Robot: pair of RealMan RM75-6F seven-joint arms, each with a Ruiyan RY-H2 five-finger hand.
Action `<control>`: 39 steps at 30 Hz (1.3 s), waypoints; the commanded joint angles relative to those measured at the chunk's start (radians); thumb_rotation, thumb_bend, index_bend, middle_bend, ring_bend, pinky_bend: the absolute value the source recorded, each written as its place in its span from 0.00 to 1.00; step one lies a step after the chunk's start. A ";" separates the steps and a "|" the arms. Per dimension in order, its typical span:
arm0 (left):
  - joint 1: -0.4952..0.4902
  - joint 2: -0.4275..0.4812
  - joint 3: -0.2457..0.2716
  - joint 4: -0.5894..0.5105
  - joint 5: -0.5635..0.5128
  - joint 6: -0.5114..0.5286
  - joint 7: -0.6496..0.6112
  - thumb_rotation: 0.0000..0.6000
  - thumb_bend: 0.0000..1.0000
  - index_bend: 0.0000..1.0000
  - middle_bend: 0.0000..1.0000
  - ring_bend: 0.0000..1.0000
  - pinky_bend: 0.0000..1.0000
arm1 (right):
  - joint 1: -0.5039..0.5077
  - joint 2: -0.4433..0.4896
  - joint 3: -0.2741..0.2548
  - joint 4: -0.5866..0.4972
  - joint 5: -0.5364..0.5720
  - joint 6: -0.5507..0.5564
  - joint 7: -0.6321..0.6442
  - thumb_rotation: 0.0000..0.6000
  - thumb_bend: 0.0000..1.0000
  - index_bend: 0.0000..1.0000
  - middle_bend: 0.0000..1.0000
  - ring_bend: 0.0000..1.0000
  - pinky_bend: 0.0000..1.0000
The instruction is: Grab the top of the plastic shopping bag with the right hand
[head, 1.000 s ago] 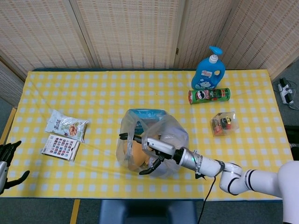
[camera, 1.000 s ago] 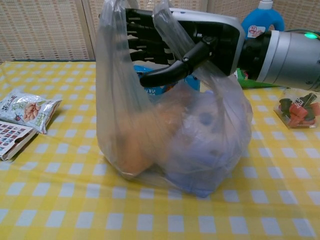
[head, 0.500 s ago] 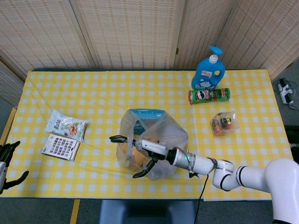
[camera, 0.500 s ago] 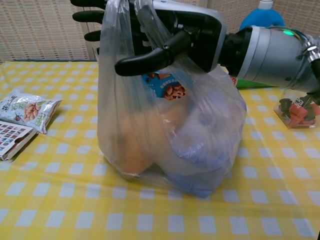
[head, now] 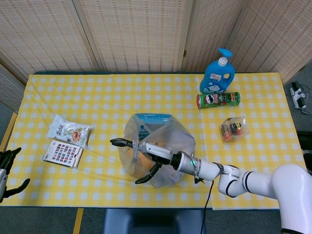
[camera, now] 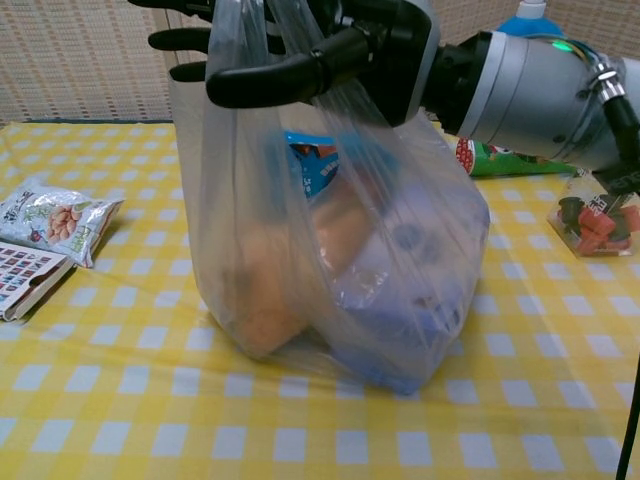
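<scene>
A clear plastic shopping bag (head: 163,146) stands on the yellow checked table (head: 97,97), near the front edge at the middle. Inside it are an orange item, a blue item and a snack pack. My right hand (head: 148,155) is at the top of the bag (camera: 330,270). In the chest view the right hand (camera: 350,50) reaches leftward through the handle loops, and its fingers (camera: 185,42) and thumb stay spread. The handle strips drape over the hand and are pulled taut. My left hand (head: 7,168) hangs off the table's front left corner, holding nothing.
A blue pump bottle (head: 218,74) and a lying green Pringles can (head: 218,100) sit at the back right. A small clear packet (head: 233,129) lies to the right of the bag. On the left lie a snack pouch (head: 68,130) and a printed card (head: 62,153).
My right hand has pushed further left through the bag's handles and risen. The bag's top has stretched up and to the left with it. The left hand has not moved.
</scene>
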 commanded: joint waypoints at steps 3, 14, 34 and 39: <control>0.000 -0.002 -0.001 0.002 -0.002 -0.002 0.000 1.00 0.30 0.00 0.16 0.11 0.01 | 0.023 -0.017 0.012 0.023 0.017 -0.008 0.053 1.00 0.20 0.00 0.00 0.05 0.00; 0.007 -0.001 -0.003 0.007 0.001 0.014 -0.007 1.00 0.30 0.00 0.16 0.11 0.01 | 0.054 -0.044 0.027 0.095 0.028 0.049 0.303 1.00 0.20 0.00 0.00 0.10 0.00; 0.011 0.002 -0.001 0.000 0.000 0.011 0.000 1.00 0.30 0.00 0.16 0.11 0.01 | 0.031 -0.116 0.080 0.214 0.125 0.120 0.575 1.00 0.20 0.50 0.46 0.41 0.29; 0.014 0.005 0.000 -0.002 0.001 0.016 -0.003 1.00 0.30 0.00 0.16 0.11 0.01 | 0.023 -0.138 0.100 0.229 0.178 0.094 0.725 1.00 0.20 0.54 0.54 0.49 0.41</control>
